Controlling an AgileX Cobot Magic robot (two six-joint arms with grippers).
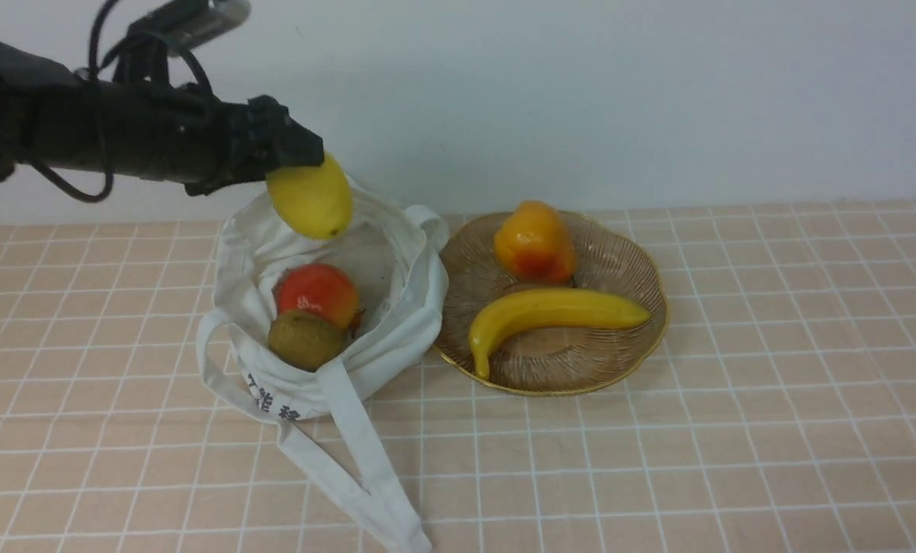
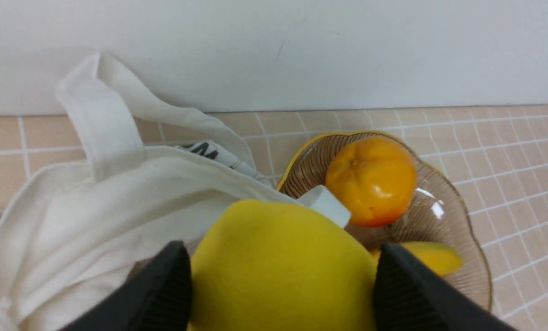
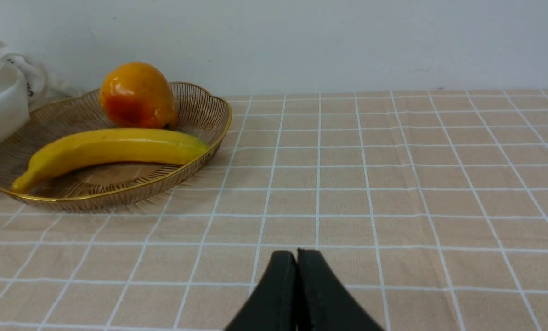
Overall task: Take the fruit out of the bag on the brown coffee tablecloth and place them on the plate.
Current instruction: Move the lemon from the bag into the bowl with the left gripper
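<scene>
So the black left gripper (image 2: 283, 280) is clamped on the bright yellow oval lemon (image 1: 310, 196) just above the white cloth bag (image 1: 415, 307), and the black right gripper (image 3: 296, 257)'s closed on nothing, well apart from the bag.

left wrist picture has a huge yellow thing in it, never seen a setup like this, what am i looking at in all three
It's a robot with two arms. The front picture looks forward from between them; each other picture comes from a camera on one wrist. The yellow thing is a lemon, looming large because the left gripper holds it close to that camera, above the bag. Inside the bag are a red fruit and a brown one. The plate holds an orange fruit and a banana. The right gripper is shut.
</scene>
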